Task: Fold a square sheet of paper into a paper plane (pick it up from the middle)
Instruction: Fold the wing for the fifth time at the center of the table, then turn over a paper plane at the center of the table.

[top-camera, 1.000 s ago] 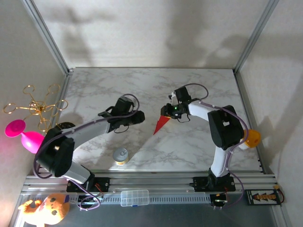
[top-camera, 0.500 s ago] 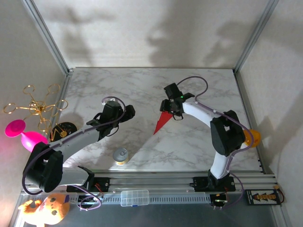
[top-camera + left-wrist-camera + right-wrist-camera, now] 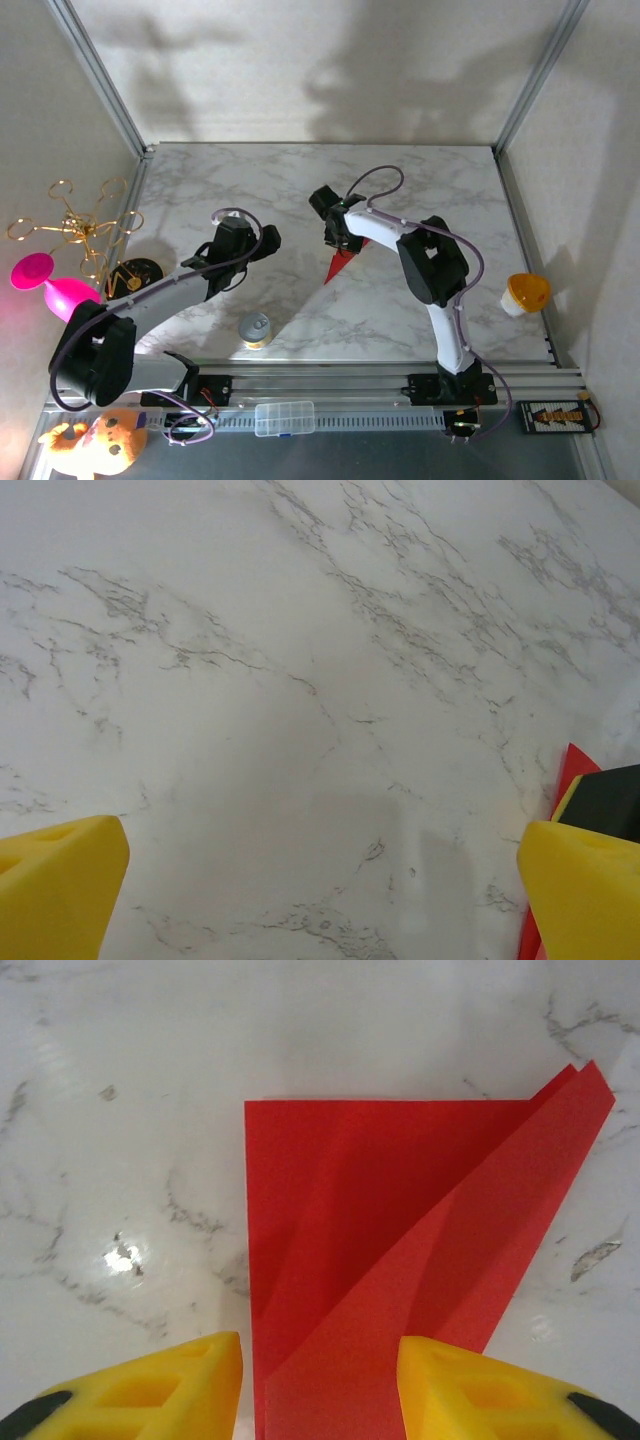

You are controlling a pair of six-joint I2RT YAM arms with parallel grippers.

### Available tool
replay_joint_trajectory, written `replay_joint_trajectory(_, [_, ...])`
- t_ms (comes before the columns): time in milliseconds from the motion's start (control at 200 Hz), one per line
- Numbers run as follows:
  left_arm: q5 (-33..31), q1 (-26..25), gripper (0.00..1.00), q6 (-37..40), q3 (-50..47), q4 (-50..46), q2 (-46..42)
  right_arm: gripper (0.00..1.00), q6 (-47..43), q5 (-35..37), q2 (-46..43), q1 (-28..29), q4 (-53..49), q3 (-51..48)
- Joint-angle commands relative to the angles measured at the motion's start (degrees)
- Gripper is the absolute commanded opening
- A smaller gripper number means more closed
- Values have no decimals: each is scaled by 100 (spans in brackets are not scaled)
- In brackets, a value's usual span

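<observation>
Finding: the folded red paper [image 3: 341, 264] lies flat on the marble table [image 3: 420, 185], between my two arms. From above it reads as a narrow wedge, its long axis running from under my right gripper [image 3: 334, 236] down to a point toward the near edge.

Right gripper: directly over the paper's wide end, the nearer of the two. Its wrist view shows the paper [image 3: 400, 1250] running away from the fingers [image 3: 150, 1390], which stand apart on either side of the near end, gripping nothing. Contact with the sheet cannot be determined.

Left gripper [image 3: 264, 240]: beside the paper to its left, fingers [image 3: 55, 890] spread wide and empty.

The right wrist view alone shows the overlapping flaps and creases. The left wrist view gives a sliver of red [image 3: 568, 780] at its right edge.
</observation>
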Motion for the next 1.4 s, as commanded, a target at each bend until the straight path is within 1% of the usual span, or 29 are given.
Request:
replay_joint_trajectory(0, [98, 69, 99, 149, -61, 54, 107, 44, 368, 404, 147, 162, -625, 276])
replay_joint_trajectory(135, [138, 76, 99, 129, -71, 107, 144, 39, 440, 515, 93, 167, -728, 297])
replay_joint_trajectory(421, [272, 81, 99, 18, -36, 226, 289, 34, 404, 541, 1, 167, -764, 322])
replay_joint_trajectory(611, [317, 76, 99, -26, 13, 238, 370, 28, 382, 573, -78, 167, -764, 322])
replay_joint_trajectory(1092, [450, 86, 99, -123, 83, 292, 499, 2, 295, 779, -311, 167, -750, 289])
replay_joint_trajectory(1177, [547, 105, 99, -182, 67, 318, 492, 0, 108, 759, -454, 167, -562, 234])
replay_joint_trajectory(1242, [637, 150, 99, -240, 36, 352, 474, 0, -144, 645, -643, 167, -227, 105])
replay_joint_trajectory(1327, [790, 278, 99, -337, -32, 427, 411, 0, -580, 316, -968, 159, 400, -140])
replay_joint_trajectory(1392, [983, 424, 99, -439, -124, 547, 336, 0, -973, -151, -1192, 159, 1054, -319])
